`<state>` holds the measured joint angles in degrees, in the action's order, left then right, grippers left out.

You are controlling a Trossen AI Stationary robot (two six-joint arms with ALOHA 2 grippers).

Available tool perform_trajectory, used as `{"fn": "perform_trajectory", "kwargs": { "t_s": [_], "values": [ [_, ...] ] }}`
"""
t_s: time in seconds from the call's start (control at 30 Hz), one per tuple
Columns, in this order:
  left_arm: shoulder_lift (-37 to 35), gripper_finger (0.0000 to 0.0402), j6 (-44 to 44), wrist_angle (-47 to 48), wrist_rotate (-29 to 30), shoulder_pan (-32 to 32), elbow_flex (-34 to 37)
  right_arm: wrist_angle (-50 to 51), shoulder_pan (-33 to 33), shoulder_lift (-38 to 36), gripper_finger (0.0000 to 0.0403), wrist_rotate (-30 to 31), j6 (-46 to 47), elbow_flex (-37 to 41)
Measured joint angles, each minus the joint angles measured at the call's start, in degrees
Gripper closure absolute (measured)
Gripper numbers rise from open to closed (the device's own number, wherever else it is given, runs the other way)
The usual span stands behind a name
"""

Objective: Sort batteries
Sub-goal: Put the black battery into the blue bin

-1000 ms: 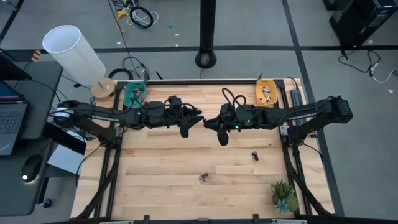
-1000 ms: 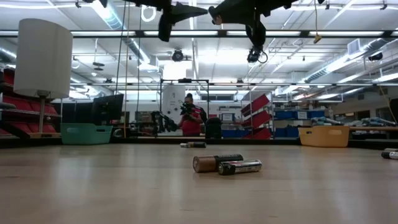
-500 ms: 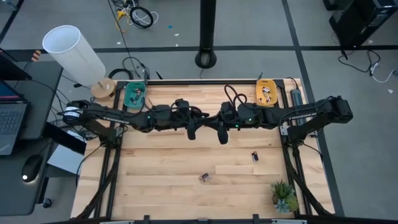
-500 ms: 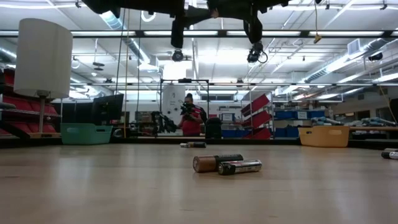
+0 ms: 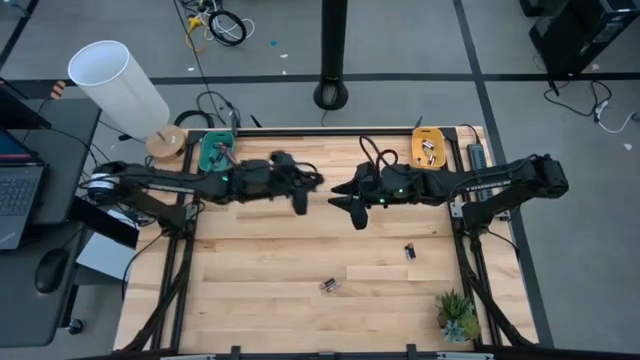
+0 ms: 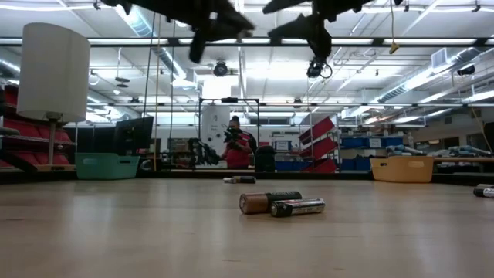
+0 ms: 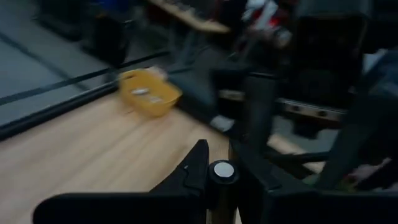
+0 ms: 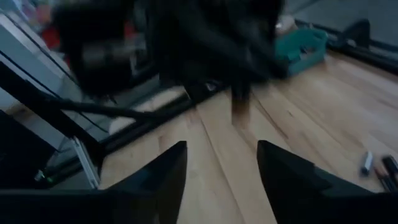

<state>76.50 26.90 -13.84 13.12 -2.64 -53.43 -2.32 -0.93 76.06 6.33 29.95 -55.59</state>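
Note:
My left gripper is shut on a small dark battery with a silvery end, high over the table's middle. Facing it a little to the right, my right gripper stands open with nothing between its fingers. On the wood lie a pair of batteries, side by side, and more batteries. The teal tray sits at the far left and the orange tray at the far right, with small cells in them. My left gripper pinches the battery's sides between its two fingers, near their free ends. The fingers come about level from the table's left. The battery's silvery end faces the wrist camera. It is lifted clear, high above the table.
A white lamp stands off the far left corner, a small plant at the near right corner. A person in red stands beyond the far edge. Open wood lies below both grippers.
My left gripper went right to the right gripper, shut on the battery held there, then drew back toward the table's left with it. My right gripper opened and let go, staying in place.

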Motion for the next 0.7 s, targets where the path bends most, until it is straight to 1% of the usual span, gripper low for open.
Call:
{"fn": "perform_trajectory", "kwargs": {
  "t_s": [0.07,0.13,0.23,0.3,0.37,0.43,0.53,0.6,0.7],
  "values": [
    [-3.27,0.0347,-0.93,7.15,0.94,-1.88,-0.06,2.74,0.00,-0.35,0.0194,0.02,-0.01,0.01],
    [-6.06,0.0347,-0.98,17.14,2.80,-4.25,-0.16,4.74,0.00,-0.89,0.0193,0.38,-0.08,0.02],
    [-8.52,0.0347,0.48,34.14,8.58,-8.75,-0.09,7.33,0.00,-1.10,0.0201,1.12,-0.42,0.02],
    [-8.93,0.0347,2.06,46.25,12.79,-12.56,-0.09,7.71,0.00,-1.06,0.0209,1.15,-0.45,0.09],
    [-8.49,0.0347,2.26,55.95,14.94,-16.66,0.75,7.67,0.00,-1.06,0.0218,1.19,-0.54,0.09],
    [-7.66,0.0347,1.59,59.47,15.58,-20.48,2.71,7.57,0.00,-1.06,0.0228,1.33,-0.72,0.09],
    [-7.49,0.0347,1.85,59.36,15.41,-26.18,6.79,6.48,0.00,-1.06,0.0242,1.51,-1.57,0.09],
    [-7.32,0.0346,2.93,56.98,15.48,-29.86,9.27,5.70,0.00,-1.06,0.0251,1.54,-1.81,0.07],
    [-6.87,0.0340,4.74,56.79,15.43,-34.96,11.82,4.13,0.00,-1.06,0.0261,1.54,-1.69,0.07]
  ]
}}
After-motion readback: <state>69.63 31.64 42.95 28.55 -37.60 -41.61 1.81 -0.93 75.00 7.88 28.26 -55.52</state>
